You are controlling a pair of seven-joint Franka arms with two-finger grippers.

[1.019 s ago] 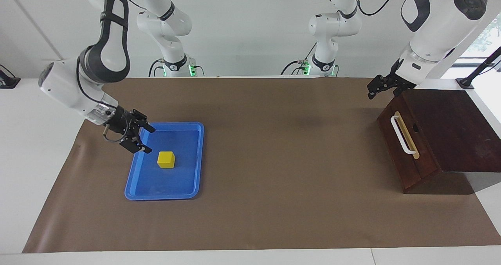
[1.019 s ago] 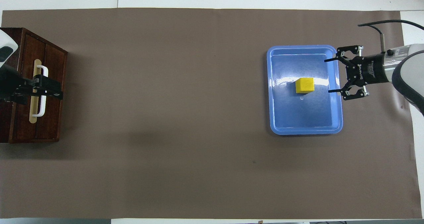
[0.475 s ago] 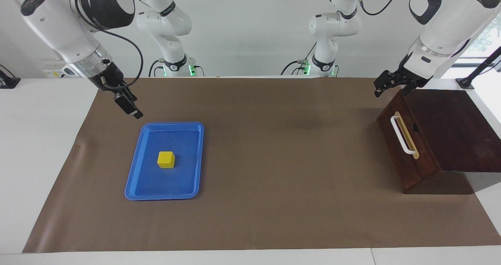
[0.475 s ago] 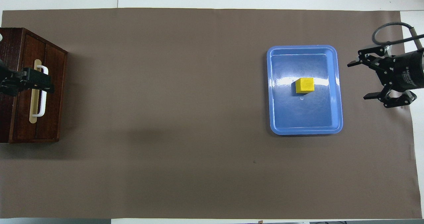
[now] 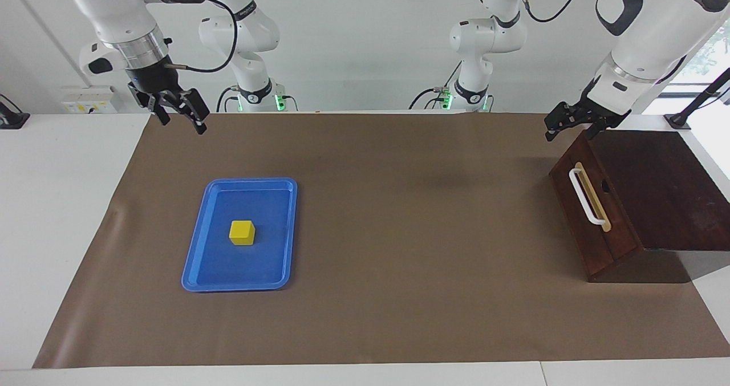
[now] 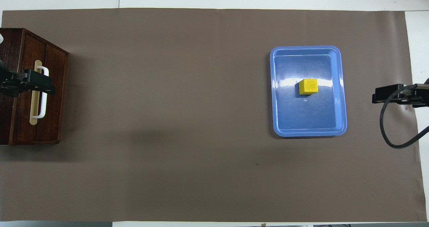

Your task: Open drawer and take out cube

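Facing view. The cube (image 5: pixel 242 232) is a small, solid, bright yellow block with flat faces and slightly softened edges. It sits upright near the middle of a flat blue tray (image 5: pixel 211 275), which lies on the brown mat (image 5: pixel 410 295) toward the right arm's end of the table. The drawer (image 5: pixel 587 215) is the dark brown front of a dark wooden box (image 5: pixel 661 192) at the left arm's end. It carries a white bar handle (image 5: pixel 586 196) mounted on a tan strip. The front sits flush with the box, so the drawer is closed. The right gripper (image 5: pixel 178 115) hangs raised over the mat's end on the right arm's side, well apart from the tray. Its fingers are spread and hold nothing. The left gripper (image 5: pixel 570 125) hovers over the box's top front edge, clear of the handle. Its fingers are parted and hold nothing.

Overhead view. The cube (image 6: pixel 308 86) shows a square yellow top and casts a short shadow on the tray floor. It stands free of the tray (image 6: pixel 342 119) walls on all sides. The drawer (image 6: pixel 50 96) front appears as dark panels with the handle (image 6: pixel 43 93) running along the tan strip. The left gripper (image 6: pixel 33 84) overlaps the handle from this angle. The right gripper (image 6: pixel 388 98) enters at the frame edge, beside the tray on the right arm's side, with a black cable (image 6: pixel 385 129) looping below it.
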